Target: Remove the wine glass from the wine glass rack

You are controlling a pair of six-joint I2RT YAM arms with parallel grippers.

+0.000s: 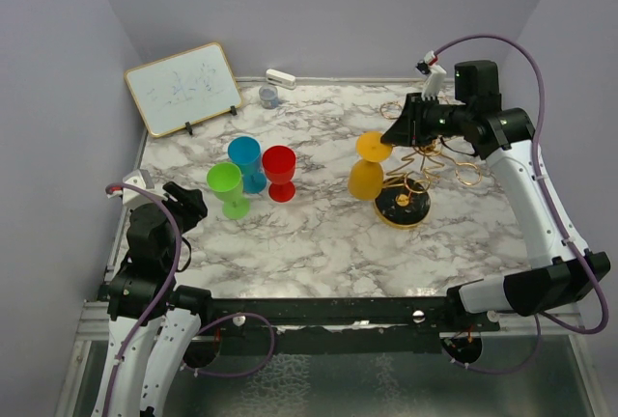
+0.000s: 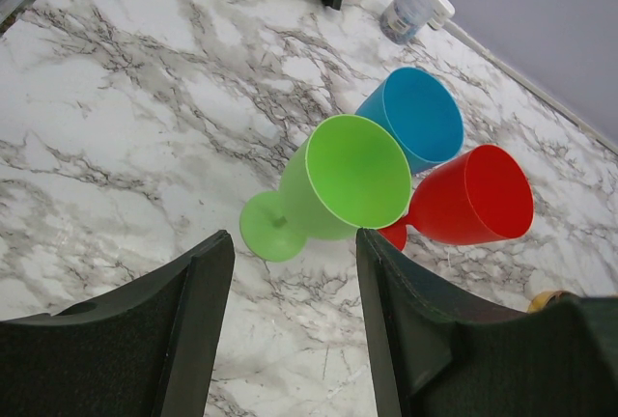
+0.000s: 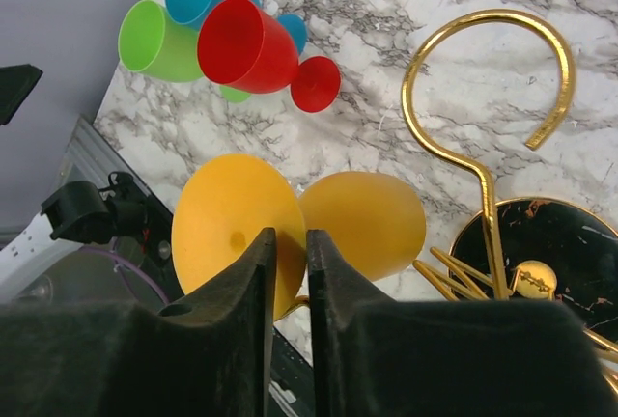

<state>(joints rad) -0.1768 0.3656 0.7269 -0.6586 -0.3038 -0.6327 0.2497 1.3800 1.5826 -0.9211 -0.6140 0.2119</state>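
Note:
A yellow wine glass (image 1: pixel 367 178) hangs upside down at the left side of the gold wire rack (image 1: pixel 430 161), which stands on a round black gold-rimmed base (image 1: pixel 403 208). My right gripper (image 1: pixel 398 132) is shut on the edge of the glass's foot (image 3: pixel 227 224). The bowl (image 3: pixel 372 224) is just beyond the foot. A gold rack arm (image 3: pixel 483 79) loops to the right, and a bit of gold wire shows under the foot. My left gripper (image 2: pixel 294 272) is open and empty, well above the table's left, short of a green glass (image 2: pixel 348 180).
Green (image 1: pixel 226 185), blue (image 1: pixel 246 158) and red (image 1: pixel 280 168) glasses stand together left of centre. A whiteboard (image 1: pixel 183 87) leans at the back left. A small grey cup (image 1: pixel 268 97) and a white object (image 1: pixel 281 77) sit by the back wall.

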